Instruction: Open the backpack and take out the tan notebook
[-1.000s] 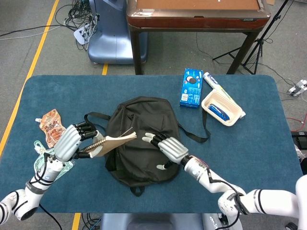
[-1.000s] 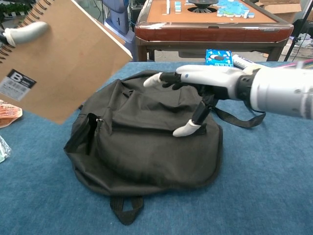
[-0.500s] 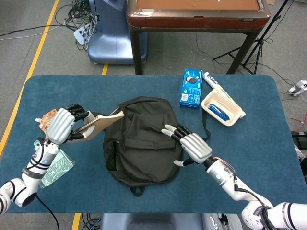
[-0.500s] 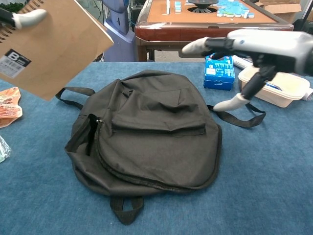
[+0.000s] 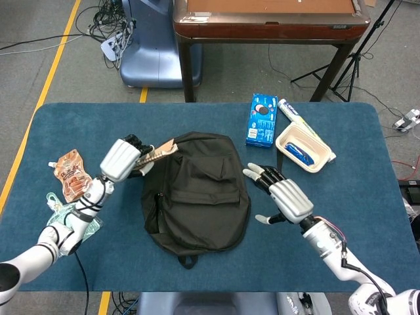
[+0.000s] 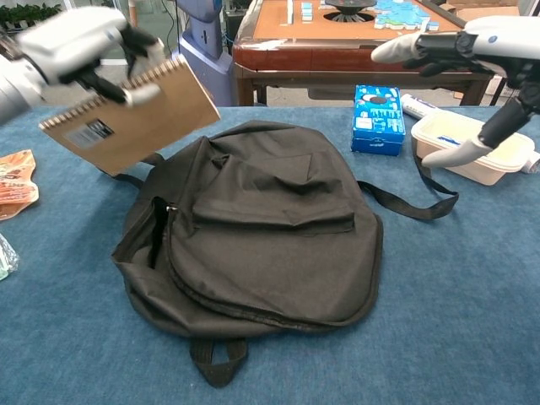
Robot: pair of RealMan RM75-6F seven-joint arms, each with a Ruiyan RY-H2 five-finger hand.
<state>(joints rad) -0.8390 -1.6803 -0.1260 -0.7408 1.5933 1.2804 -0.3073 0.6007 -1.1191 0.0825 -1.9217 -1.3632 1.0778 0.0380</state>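
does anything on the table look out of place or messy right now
Nothing looks spilled or damaged. The black backpack lies flat with its side zipper gaping, and one strap trails loose toward the tray. The left hand holds the tan notebook tilted in the air.

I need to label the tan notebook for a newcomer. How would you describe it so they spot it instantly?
Find the black backpack mid-table. Above its upper-left edge, the left hand holds the tan notebook aloft: plain kraft cover, spiral-bound, small barcode label.

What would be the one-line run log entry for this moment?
left hand: holds tan notebook in air | right hand: empty, off backpack | backpack: lies on table | notebook: out
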